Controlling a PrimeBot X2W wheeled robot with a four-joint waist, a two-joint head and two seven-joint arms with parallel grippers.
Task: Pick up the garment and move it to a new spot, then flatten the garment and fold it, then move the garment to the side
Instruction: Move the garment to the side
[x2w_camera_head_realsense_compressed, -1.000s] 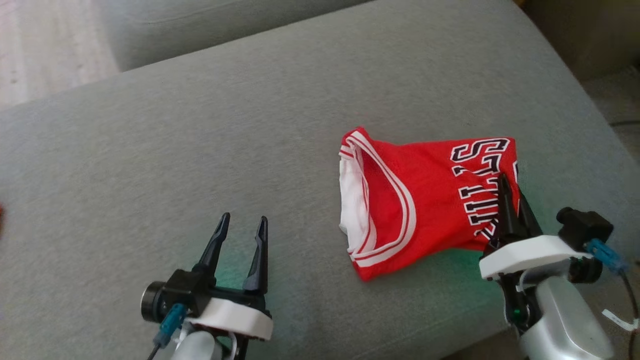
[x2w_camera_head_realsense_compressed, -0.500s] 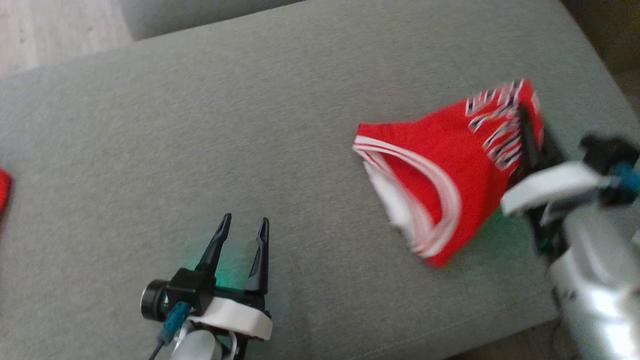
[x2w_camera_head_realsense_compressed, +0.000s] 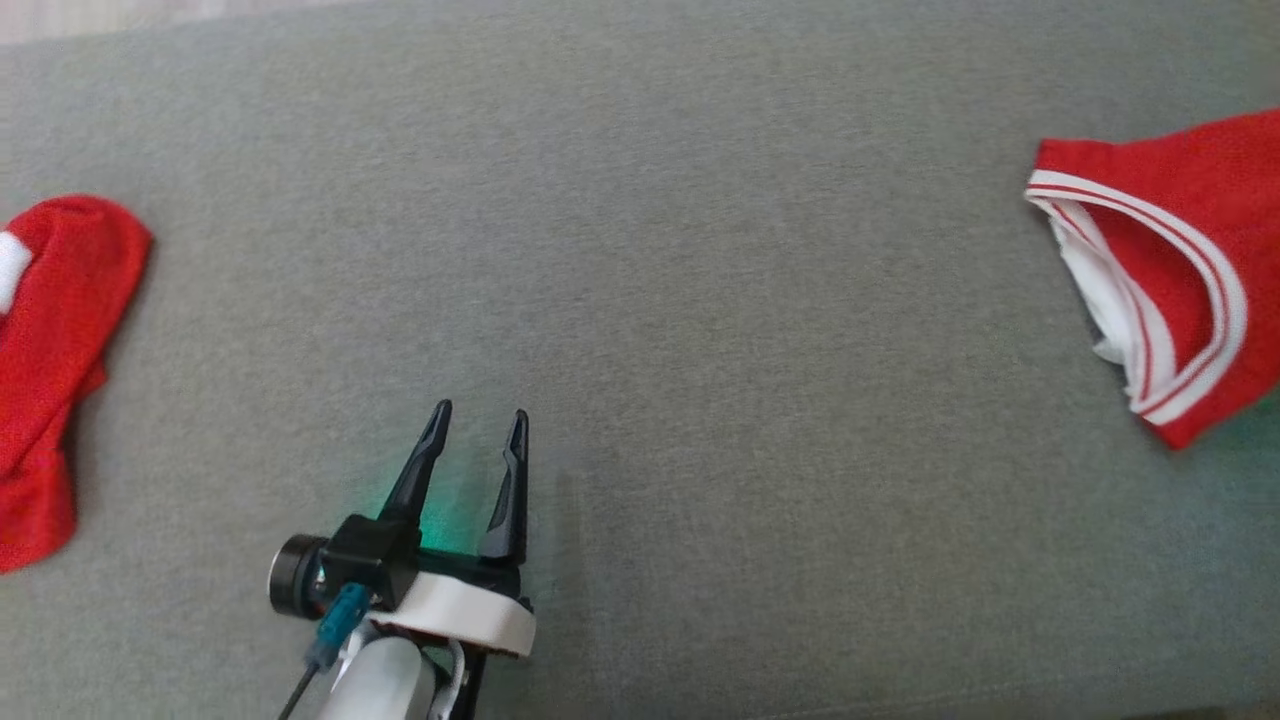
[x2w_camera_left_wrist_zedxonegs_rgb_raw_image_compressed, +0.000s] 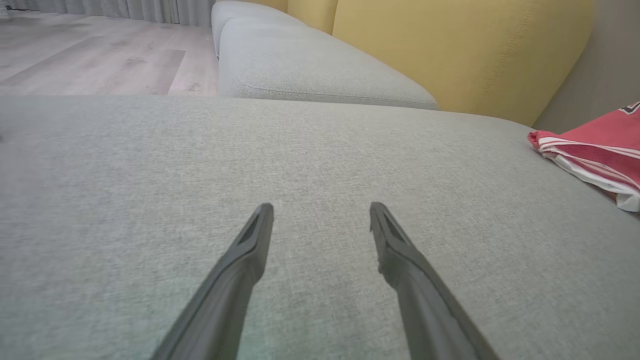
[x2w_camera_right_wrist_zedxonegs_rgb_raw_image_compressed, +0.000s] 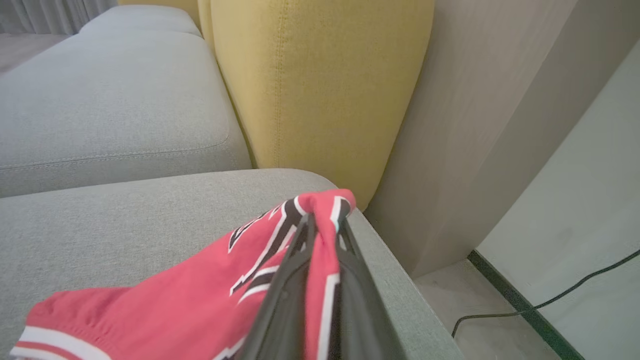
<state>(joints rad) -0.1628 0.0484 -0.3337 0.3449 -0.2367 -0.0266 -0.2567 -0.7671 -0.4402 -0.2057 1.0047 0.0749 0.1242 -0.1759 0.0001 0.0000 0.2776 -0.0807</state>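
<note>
The garment is a red jersey (x2w_camera_head_realsense_compressed: 1170, 250) with white and dark trim, lying at the right edge of the head view on the grey sofa seat (x2w_camera_head_realsense_compressed: 700, 250). In the right wrist view my right gripper (x2w_camera_right_wrist_zedxonegs_rgb_raw_image_compressed: 325, 225) is shut on the lettered edge of the jersey (x2w_camera_right_wrist_zedxonegs_rgb_raw_image_compressed: 200, 295), holding that edge up near the seat's end. My left gripper (x2w_camera_head_realsense_compressed: 480, 412) stands open over bare cushion, far to the left of the jersey. The left wrist view shows the left gripper (x2w_camera_left_wrist_zedxonegs_rgb_raw_image_compressed: 321, 210) with nothing between its fingers and the jersey (x2w_camera_left_wrist_zedxonegs_rgb_raw_image_compressed: 595, 150) off to its right.
A second red cloth (x2w_camera_head_realsense_compressed: 50, 350) lies at the left edge of the seat. A yellow back cushion (x2w_camera_right_wrist_zedxonegs_rgb_raw_image_compressed: 320, 85) and a pale wall (x2w_camera_right_wrist_zedxonegs_rgb_raw_image_compressed: 500, 125) stand past the seat's end. A dark cable (x2w_camera_right_wrist_zedxonegs_rgb_raw_image_compressed: 545, 302) runs on the floor there.
The head view has swung left, bringing the second red cloth into sight. My right gripper has lifted the jersey's lettered edge and drawn it to the right. The left gripper has stayed open.
</note>
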